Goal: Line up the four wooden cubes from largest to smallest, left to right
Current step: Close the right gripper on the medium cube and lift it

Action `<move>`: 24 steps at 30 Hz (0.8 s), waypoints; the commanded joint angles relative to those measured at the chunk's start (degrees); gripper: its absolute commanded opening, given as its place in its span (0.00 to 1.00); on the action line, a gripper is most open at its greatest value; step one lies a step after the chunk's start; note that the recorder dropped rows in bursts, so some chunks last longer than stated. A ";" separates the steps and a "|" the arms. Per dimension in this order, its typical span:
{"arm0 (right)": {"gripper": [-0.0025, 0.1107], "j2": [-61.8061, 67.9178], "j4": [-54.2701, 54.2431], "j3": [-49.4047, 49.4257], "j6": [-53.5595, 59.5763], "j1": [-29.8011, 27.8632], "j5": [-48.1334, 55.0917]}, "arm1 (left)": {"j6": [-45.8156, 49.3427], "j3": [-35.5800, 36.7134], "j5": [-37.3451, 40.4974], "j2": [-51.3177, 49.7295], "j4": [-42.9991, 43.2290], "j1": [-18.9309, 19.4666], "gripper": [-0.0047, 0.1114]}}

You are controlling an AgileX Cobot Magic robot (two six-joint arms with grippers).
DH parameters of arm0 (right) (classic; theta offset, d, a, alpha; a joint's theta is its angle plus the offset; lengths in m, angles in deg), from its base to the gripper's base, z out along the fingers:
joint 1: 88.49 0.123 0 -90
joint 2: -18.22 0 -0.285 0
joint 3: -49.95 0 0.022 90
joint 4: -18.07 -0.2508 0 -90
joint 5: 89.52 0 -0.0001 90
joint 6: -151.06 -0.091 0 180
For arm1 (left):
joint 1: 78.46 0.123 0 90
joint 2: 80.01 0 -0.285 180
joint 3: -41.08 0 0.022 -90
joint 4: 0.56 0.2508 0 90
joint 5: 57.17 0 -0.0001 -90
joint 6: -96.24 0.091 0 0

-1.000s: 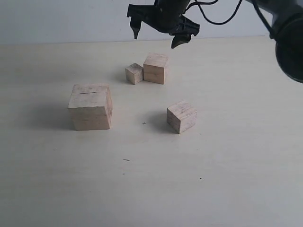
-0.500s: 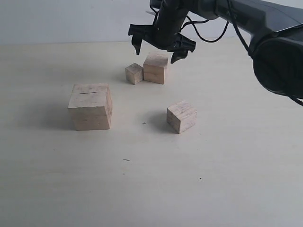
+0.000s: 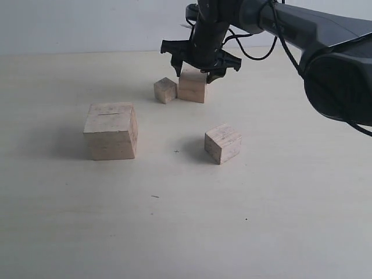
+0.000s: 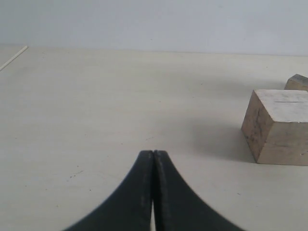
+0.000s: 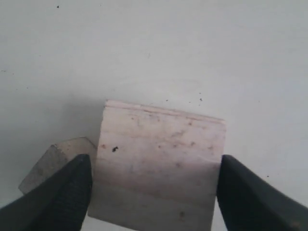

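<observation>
While the right hand (image 3: pixel 195 75) hangs over the far middle of the tabletop (image 3: pixel 279 221), here are the cubes by size.

Largest cube (image 3: pixel 110 131): left of centre in the exterior view, flat on the tabletop, well apart from the right hand. It has a thin dark line on its top face. The left wrist view shows it (image 4: pixel 279 127) off to one side of the left hand (image 4: pixel 153 159), not touching. The left hand's fingers are pressed together tip to tip with nothing between them.

Second-largest cube (image 3: pixel 192 87): at the back, directly under the right hand. The hand is spread wide and straddles it, one finger on each side of the upper part. In the right wrist view the cube (image 5: pixel 159 166) fills the gap between the fingers (image 5: pixel 62 192). The pads are just beside its side faces, but I can't tell if they touch. The cube sits on the tabletop.

Third cube (image 3: pixel 222 143): nearer the camera and a little right of the hand, turned at an angle, well clear of it.

Smallest cube (image 3: pixel 165 90): just beside the second-largest on its left, touching or nearly so. In the right wrist view it (image 5: pixel 53 161) lies right by one finger, outside the grip.
</observation>
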 commanded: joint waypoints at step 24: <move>0.02 -14.69 -13.17 -0.37 56.85 -1.09 12.77 | -0.48 0.20 -0.70 0.32 0.05 -0.08 0.04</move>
